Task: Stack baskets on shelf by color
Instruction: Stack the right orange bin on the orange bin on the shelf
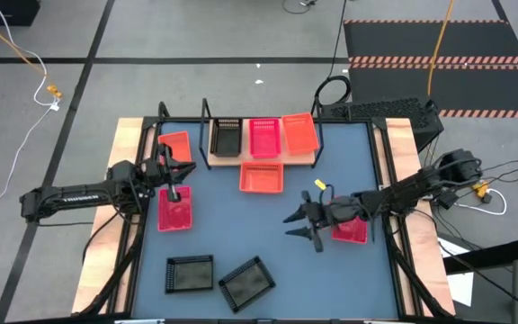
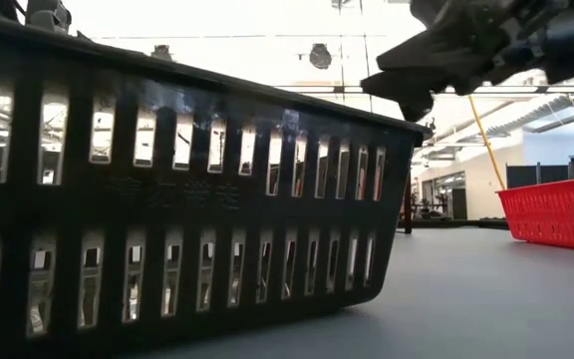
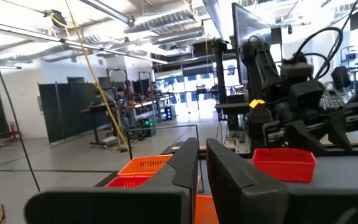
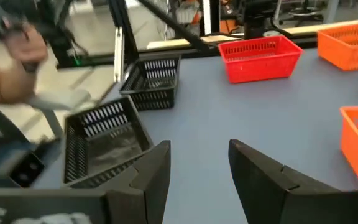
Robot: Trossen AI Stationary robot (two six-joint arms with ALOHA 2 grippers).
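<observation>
1. Holding three baskets in a row, the shelf (image 1: 261, 162) stands at the far middle of the blue surface (image 1: 232, 236): a black basket (image 1: 227, 137), a pinkish-red basket (image 1: 264, 138) and an orange basket (image 1: 300, 133).
2. Another orange basket (image 1: 262, 176) lies just in front of the shelf, and a third orange one (image 1: 175, 147) sits left of it.
3. Two black baskets (image 1: 190, 274) (image 1: 246, 283) rest at the near edge.
4. The left gripper (image 1: 174, 193) hangs over a pinkish-red basket (image 1: 175, 212), fingers (image 3: 229, 174) nearly closed and empty.
5. The right gripper (image 1: 299, 227) hovers beside the last pinkish-red basket (image 1: 350, 233), fingers (image 4: 269, 174) spread, empty.
</observation>
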